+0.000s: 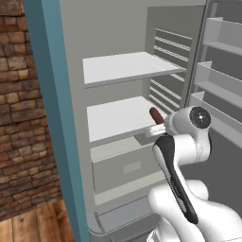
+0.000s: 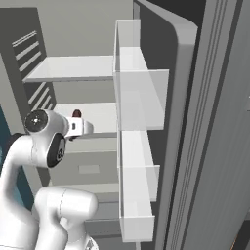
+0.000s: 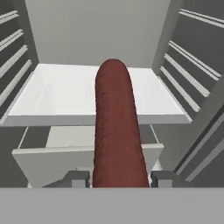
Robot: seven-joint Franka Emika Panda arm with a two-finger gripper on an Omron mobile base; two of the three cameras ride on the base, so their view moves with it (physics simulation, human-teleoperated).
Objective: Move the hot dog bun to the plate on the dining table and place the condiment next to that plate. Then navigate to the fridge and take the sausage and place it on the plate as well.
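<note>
The sausage (image 3: 116,127), a dark red-brown cylinder, stands between my two fingertips (image 3: 76,178) and points into the open fridge (image 1: 118,28). My gripper (image 3: 116,178) is shut on its near end. From the left base the sausage (image 1: 155,113) sticks out past the white wrist, over the right front part of the middle shelf (image 1: 118,120). In the right base view its tip (image 2: 76,114) shows just above the hand, before the same shelf (image 2: 100,117). I cannot tell whether it touches the shelf.
An upper shelf (image 1: 125,66) sits above, and a pale drawer (image 1: 125,165) below the middle shelf. The open fridge door with its clear bins (image 2: 139,102) stands close on the right. A teal panel (image 1: 52,118) and brick wall (image 1: 19,118) are to the left.
</note>
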